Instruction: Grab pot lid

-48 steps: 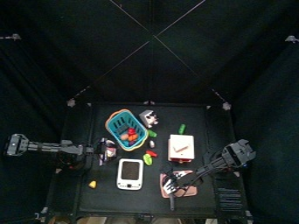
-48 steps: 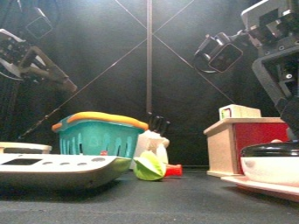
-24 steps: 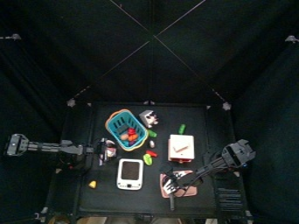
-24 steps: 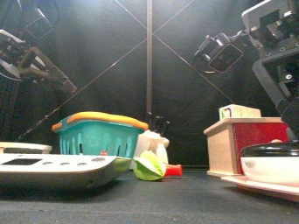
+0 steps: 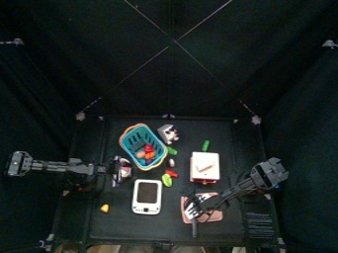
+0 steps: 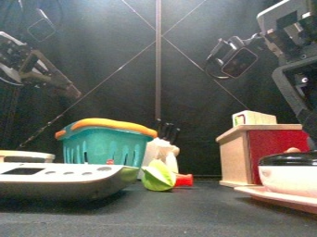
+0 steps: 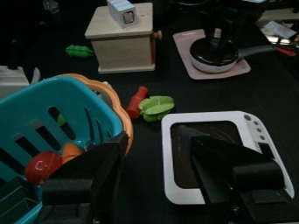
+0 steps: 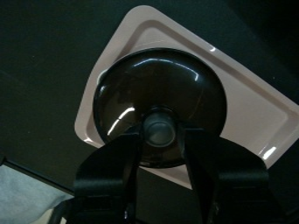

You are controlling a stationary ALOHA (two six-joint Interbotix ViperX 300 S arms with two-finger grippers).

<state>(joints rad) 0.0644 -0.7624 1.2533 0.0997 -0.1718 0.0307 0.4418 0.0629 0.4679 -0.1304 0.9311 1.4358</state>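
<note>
The pot lid is a dark round disc with a small knob. It sits on a round pan on the pink squarish tray at the table's front right. My right gripper is straight above it, with one jaw on each side of the knob, not yet closed against it. The lid also shows in the front view and the left wrist view. My left gripper is open and empty. It hangs over the table's left side, between the teal basket and the white gadget.
A teal basket holding toy food stands at the back left. A white rectangular gadget lies in front of it. A red and wooden box stands behind the pan. A green toy lies beside the gadget.
Both arms stay in place. In the front view the lid has shifted very slightly under the right gripper.
</note>
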